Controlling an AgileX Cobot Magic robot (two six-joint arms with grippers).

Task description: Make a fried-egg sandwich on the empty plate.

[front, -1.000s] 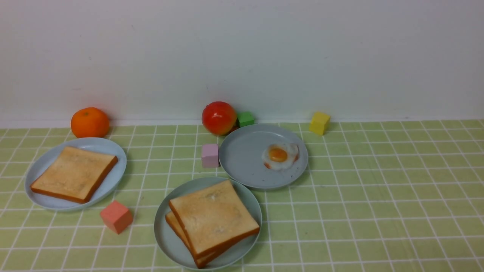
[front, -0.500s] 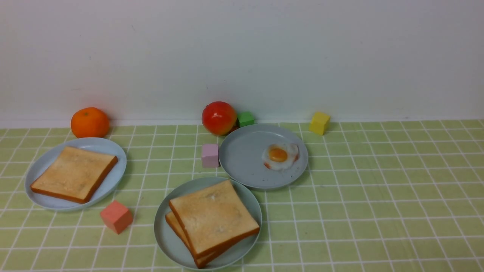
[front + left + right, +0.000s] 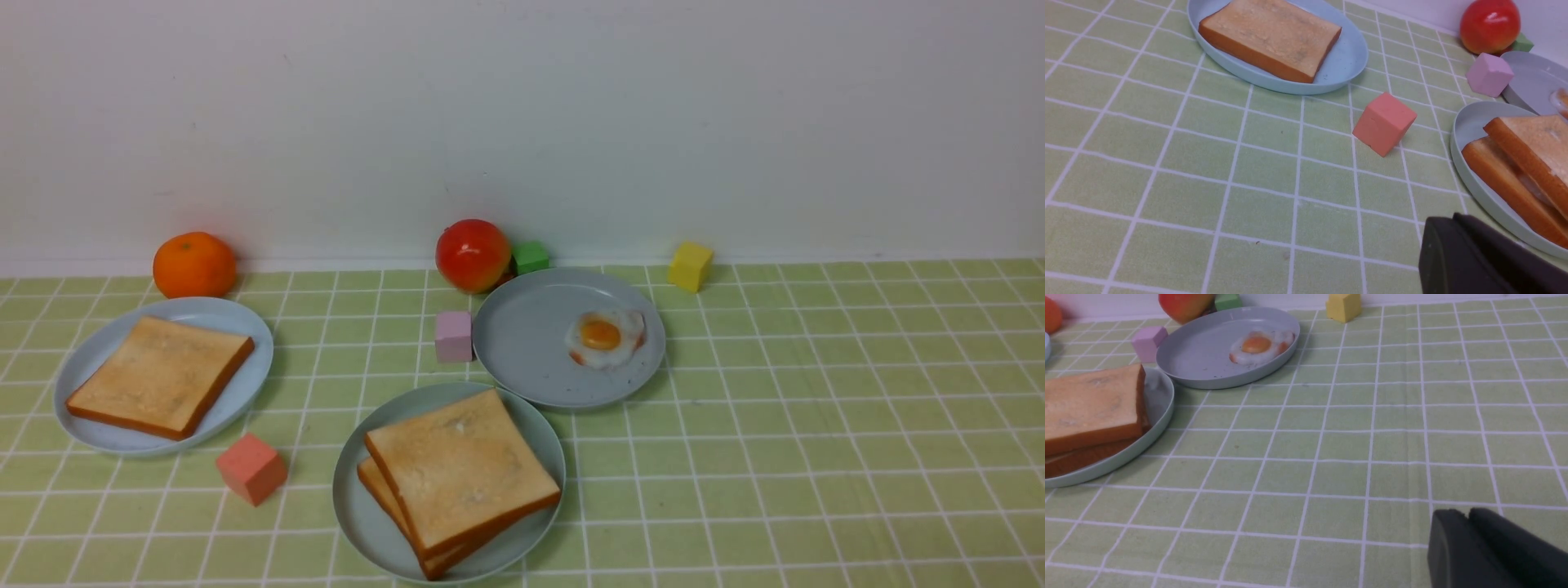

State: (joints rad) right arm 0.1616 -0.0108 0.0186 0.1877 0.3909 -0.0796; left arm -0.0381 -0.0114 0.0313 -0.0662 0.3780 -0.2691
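Unchanged since a second ago on the front view: no plate, cube or fruit shifted. Sandwich (image 3: 461, 478) sitting on the teal-green plate (image 3: 359, 523) at front centre, two toast slices stacked slightly askew, so probably already assembled; pale sliver glimpsed between the slices from the left wrist, too small to call an egg. Fried egg (image 3: 604, 336) lying on the grey plate (image 3: 522, 343) just behind, near its right rim, apart from the sandwich. Single toast slice (image 3: 159, 376) resting on the pale-blue plate (image 3: 257, 359) to the left. Pink cube (image 3: 453, 335), coral cube (image 3: 251, 467), red fruit (image 3: 472, 255) and orange (image 3: 193, 265) scattered around as distractors. Left end effector (image 3: 1453, 222) and right end effector (image 3: 1468, 516) both clenched on nothing, parked low over bare worktop (image 3: 816, 449) either side of the plates, seemingly clear of the work.
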